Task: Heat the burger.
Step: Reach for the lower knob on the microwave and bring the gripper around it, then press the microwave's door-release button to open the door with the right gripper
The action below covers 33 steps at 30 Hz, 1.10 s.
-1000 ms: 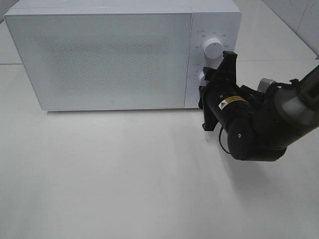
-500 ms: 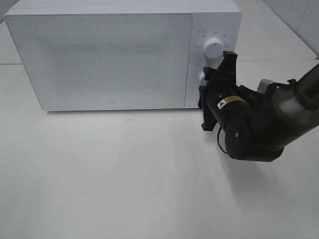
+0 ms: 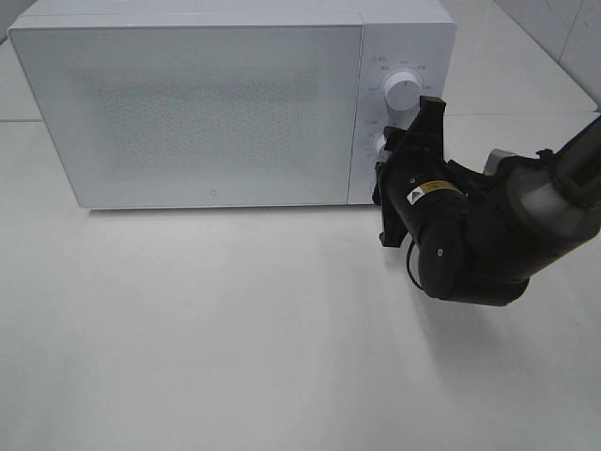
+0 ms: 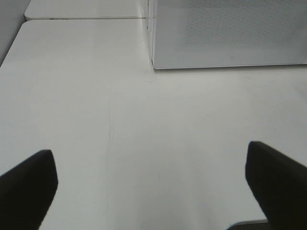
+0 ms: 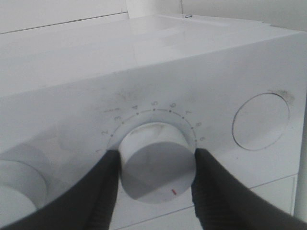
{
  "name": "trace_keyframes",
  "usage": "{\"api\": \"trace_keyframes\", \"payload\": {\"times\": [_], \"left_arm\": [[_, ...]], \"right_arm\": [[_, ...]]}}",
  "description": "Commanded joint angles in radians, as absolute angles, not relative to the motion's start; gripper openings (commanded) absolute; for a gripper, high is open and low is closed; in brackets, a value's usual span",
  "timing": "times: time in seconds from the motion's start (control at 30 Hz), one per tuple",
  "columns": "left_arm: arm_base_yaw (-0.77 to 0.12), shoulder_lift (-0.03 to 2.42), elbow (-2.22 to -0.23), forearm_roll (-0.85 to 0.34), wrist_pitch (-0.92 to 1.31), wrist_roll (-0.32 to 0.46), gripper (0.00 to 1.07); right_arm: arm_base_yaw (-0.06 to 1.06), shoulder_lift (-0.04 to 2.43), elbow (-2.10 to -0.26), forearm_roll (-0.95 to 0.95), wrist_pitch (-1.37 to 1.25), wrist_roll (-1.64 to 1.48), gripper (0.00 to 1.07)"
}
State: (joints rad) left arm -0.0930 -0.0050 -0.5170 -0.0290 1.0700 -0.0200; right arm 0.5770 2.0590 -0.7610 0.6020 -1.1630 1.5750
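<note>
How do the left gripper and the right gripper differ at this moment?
The left gripper is wide open and empty; the right gripper clamps the lower knob of the microwave. The left is over the table; the right is at the microwave's front. Both are dark.

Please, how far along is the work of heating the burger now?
Not done yet, but the microwave door is shut. The burger is not visible; it is probably inside, but the door hides the interior. In hand: the right claw grips the numbered dial. Left to do: turning the dial, and the heating itself. The left claw hangs open over the table.
</note>
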Motion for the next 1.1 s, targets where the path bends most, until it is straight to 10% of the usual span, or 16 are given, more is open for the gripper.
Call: {"api": "trace_keyframes", "payload": {"times": [0.03, 0.3, 1.1], "left_arm": [[-0.091, -0.021, -0.517, -0.036, 1.071, -0.021, 1.00], [-0.091, -0.021, -0.517, -0.036, 1.071, -0.021, 1.00], [-0.091, -0.021, -0.517, -0.036, 1.071, -0.013, 1.00]], "right_arm": [[0.570, 2.046, -0.800, 0.566, -1.397, 1.540, 0.52], [0.573, 2.040, -0.782, 0.541, -1.376, 1.498, 0.71], [0.570, 1.708, -0.552, 0.295, -0.640, 0.925, 0.68]]}}
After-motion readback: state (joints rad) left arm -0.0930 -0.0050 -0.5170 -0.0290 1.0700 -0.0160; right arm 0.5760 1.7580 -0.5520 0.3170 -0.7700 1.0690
